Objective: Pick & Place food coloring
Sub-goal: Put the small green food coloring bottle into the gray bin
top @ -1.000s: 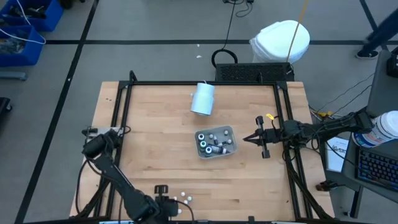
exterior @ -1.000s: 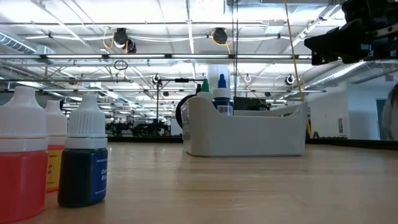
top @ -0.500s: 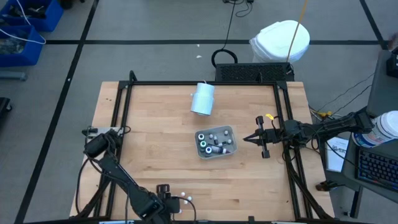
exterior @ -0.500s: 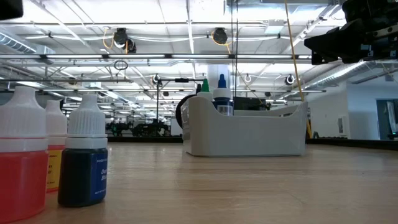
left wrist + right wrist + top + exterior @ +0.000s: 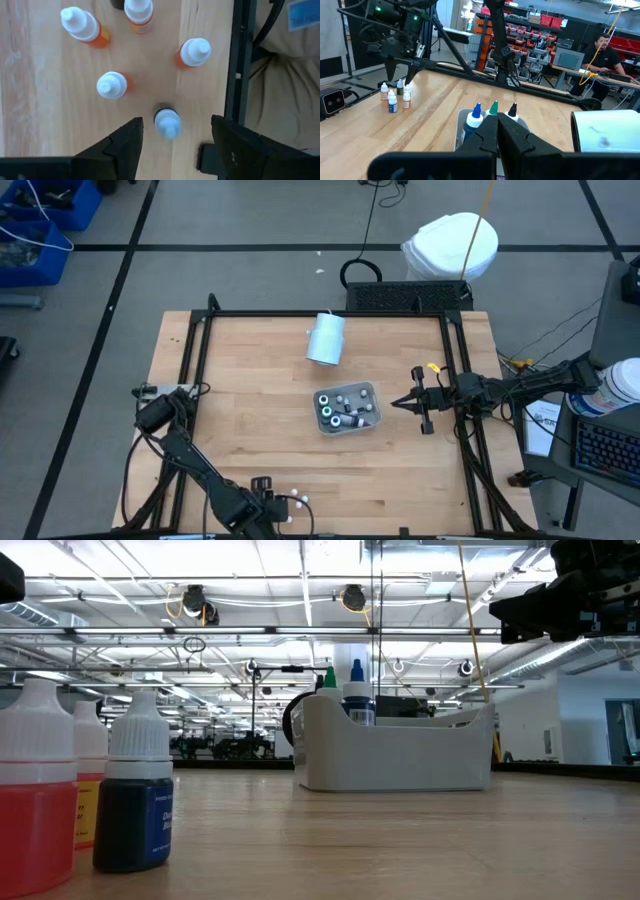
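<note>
Wooden table [image 5: 250, 430] | left pincer [image 5: 172, 145] wide above food coloring [image 5: 167, 122], barely shifted | right pincer [image 5: 400, 402] narrow, unmoved

The high view looks straight down on the whole table [image 5: 260, 430]. The low view sits at tabletop level, close to three bottles [image 5: 135, 795], facing the tray [image 5: 397, 755]. The left wrist view looks down on probably those same bottles; the right wrist view faces across the tray.
</note>
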Action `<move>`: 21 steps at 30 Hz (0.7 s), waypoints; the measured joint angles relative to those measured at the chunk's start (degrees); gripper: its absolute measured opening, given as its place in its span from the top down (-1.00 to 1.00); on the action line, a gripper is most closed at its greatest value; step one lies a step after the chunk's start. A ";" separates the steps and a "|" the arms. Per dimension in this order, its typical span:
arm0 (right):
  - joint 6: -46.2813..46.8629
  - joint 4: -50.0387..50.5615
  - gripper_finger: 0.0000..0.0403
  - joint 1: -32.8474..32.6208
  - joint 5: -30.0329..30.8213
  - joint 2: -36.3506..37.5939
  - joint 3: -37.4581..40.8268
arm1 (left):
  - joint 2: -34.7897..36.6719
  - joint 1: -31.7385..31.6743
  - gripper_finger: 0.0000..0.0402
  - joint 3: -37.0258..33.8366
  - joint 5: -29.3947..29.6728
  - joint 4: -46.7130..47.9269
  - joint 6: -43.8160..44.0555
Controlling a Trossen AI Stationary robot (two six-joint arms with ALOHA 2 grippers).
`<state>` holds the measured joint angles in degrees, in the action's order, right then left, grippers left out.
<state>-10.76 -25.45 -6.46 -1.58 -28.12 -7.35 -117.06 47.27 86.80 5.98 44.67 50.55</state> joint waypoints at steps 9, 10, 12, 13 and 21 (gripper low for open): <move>0.00 0.00 1.00 0.00 0.00 0.00 0.00 | 0.01 0.00 -0.19 0.00 1.96 -0.20 -0.79; 0.00 0.01 1.00 0.00 0.00 0.00 0.00 | 0.01 0.00 -0.19 0.00 2.44 -0.17 -0.80; 0.00 0.00 1.00 0.00 0.00 0.00 -0.01 | 0.01 0.00 -0.19 0.00 2.83 0.03 -0.84; 0.00 0.01 1.00 0.00 0.00 0.00 -0.01 | 0.01 0.00 -0.19 0.00 2.87 0.07 -0.93; 0.00 0.02 1.00 0.00 0.00 0.00 -0.02 | 0.01 0.00 -0.19 0.00 1.76 0.08 -1.36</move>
<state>-10.76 -25.43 -6.46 -1.58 -28.12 -7.38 -117.05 47.27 86.80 7.73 44.75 49.19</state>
